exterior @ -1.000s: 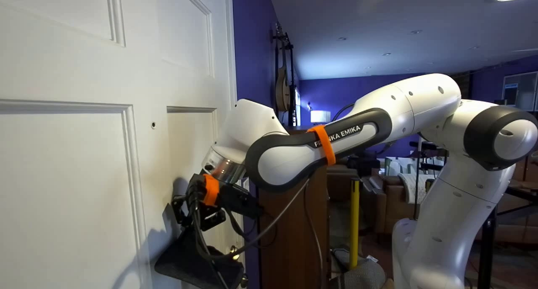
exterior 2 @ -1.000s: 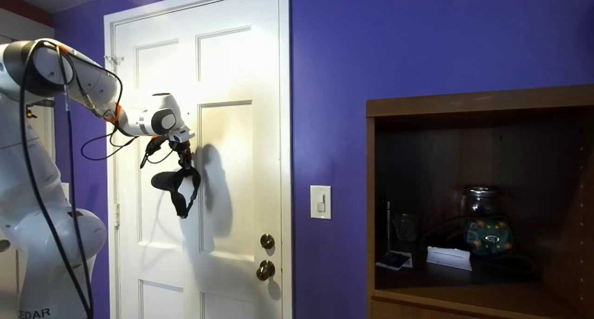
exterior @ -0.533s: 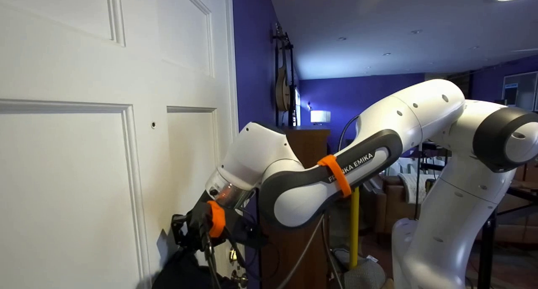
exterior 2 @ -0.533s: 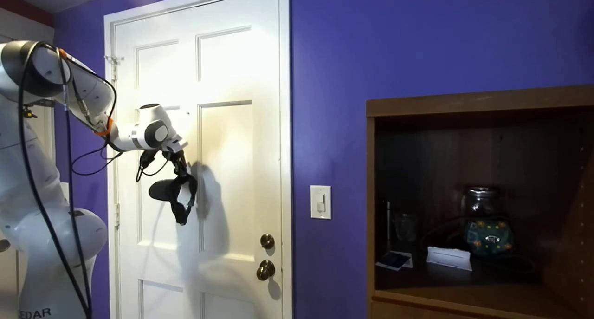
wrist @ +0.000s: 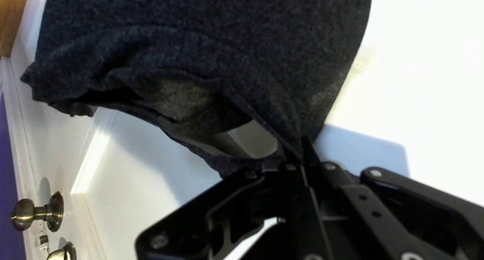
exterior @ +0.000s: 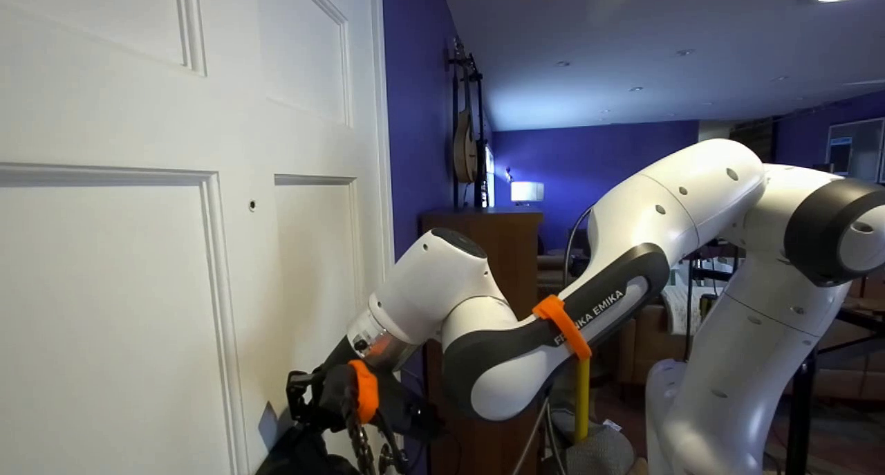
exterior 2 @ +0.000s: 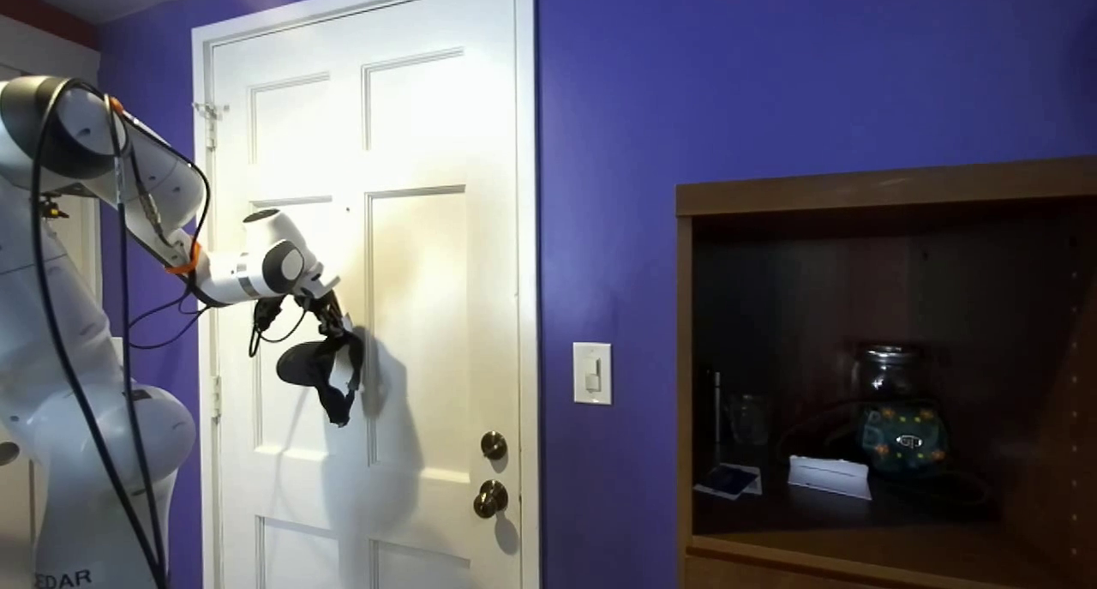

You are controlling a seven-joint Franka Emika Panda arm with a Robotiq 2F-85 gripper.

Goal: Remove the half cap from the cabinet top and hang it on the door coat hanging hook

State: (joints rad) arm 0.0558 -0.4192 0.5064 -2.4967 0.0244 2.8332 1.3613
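Observation:
The half cap (wrist: pixel 211 52) is dark, limp fabric and fills the upper wrist view. My gripper (wrist: pixel 302 154) is shut on its edge. In an exterior view the half cap (exterior 2: pixel 302 364) hangs below the gripper (exterior 2: pixel 338 321), with its strap loop open, close in front of the white panelled door (exterior 2: pixel 428 315). In an exterior view the lower part of the half cap (exterior: pixel 301 454) is cut off by the frame edge. The peephole is a tiny dark spot on the door, seen in both exterior views (exterior: pixel 252 205) (exterior 2: pixel 348 209), well above the gripper. The brown cabinet (exterior: pixel 508 254) stands beyond the door.
Brass door knobs (exterior 2: pixel 490 498) sit low on the door's edge and also show in the wrist view (wrist: pixel 24 214). A light switch (exterior 2: pixel 592 373) is on the purple wall. The open cabinet shelf (exterior 2: pixel 883 186) holds a jar and small items. Cables hang from the arm.
The arm has lowered. The gripper and the held half cap have moved down along the door, farther below the peephole. The cap stays in the grip.

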